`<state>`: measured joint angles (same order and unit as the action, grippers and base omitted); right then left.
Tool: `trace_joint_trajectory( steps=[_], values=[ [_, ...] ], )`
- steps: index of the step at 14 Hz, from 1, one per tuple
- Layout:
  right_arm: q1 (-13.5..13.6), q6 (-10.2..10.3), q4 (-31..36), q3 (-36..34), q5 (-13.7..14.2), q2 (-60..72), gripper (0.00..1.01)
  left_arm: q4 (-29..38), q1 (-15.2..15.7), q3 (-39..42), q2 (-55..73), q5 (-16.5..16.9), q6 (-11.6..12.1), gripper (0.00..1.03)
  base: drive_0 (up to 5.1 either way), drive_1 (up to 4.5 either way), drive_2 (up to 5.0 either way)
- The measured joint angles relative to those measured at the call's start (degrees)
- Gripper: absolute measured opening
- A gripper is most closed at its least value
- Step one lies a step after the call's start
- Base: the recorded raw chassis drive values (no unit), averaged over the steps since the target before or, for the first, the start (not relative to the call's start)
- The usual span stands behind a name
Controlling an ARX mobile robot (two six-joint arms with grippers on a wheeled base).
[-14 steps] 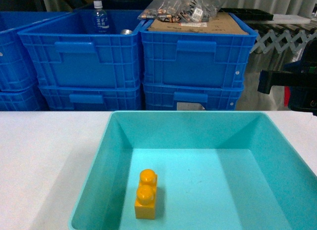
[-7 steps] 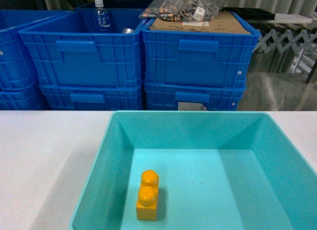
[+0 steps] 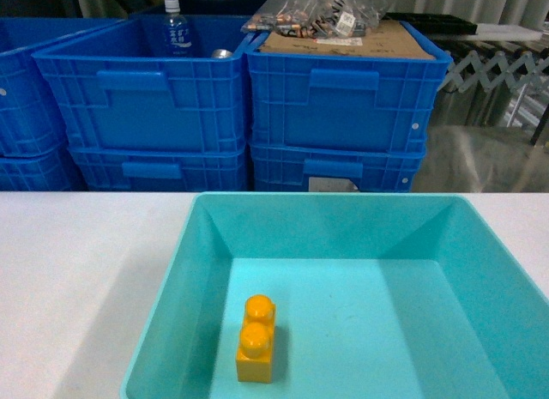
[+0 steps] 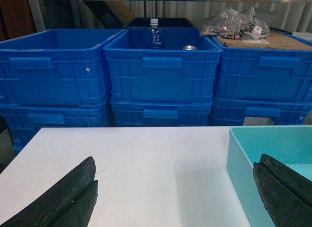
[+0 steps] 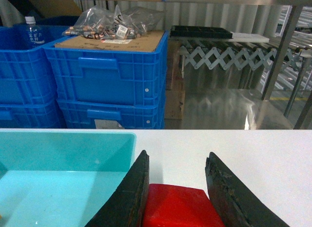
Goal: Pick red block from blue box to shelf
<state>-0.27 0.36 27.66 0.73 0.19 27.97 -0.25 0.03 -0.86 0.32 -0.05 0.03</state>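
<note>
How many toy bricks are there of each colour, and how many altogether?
Red: 1, the red block, between the right gripper fingers, outside the blue box.
Yellow-orange: 1, the two-stud brick lying in the blue box.
Total: 2

A warehouse or storeroom: dark blue stacking crates piled two high behind a white surface, bagged small parts on cardboard atop one crate, an expanding roller conveyor, and corrugated metal walling behind steel posts.
</note>
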Motion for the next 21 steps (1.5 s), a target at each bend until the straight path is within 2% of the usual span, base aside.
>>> trace_joint_trajectory(
  steps=[6,15,16,17,21],
  values=[
    [0.00,0.00,-4.04,-0.02,-0.02,-4.31,0.28,0.00,0.00,0.00,0.00,0.02,0.00,0.98,0.0,0.00,0.0],
    [0.00,0.00,-17.33,-0.02,0.00,-17.68,0.28,0.02,0.00,0.00,0.00,0.02,0.00,0.98,0.0,0.00,0.0],
    [0.00,0.00,-18.99,-0.02,0.00,-18.80,0.28,0.00,0.00,0.00,0.00,0.02,0.00,0.98,0.0,0.00,0.0],
    [0.00,-0.02,-27.87,0.02,-0.22,-25.09,0.28,0.02,0.00,0.00,0.00,0.00,0.00,0.98,0.0,0.00,0.0],
    [0.00,-0.02,-27.67,0.00,-0.20,-27.71,0.28,-0.02,0.00,0.00,0.00,0.00,0.00,0.98,0.0,0.00,0.0]
  ],
)
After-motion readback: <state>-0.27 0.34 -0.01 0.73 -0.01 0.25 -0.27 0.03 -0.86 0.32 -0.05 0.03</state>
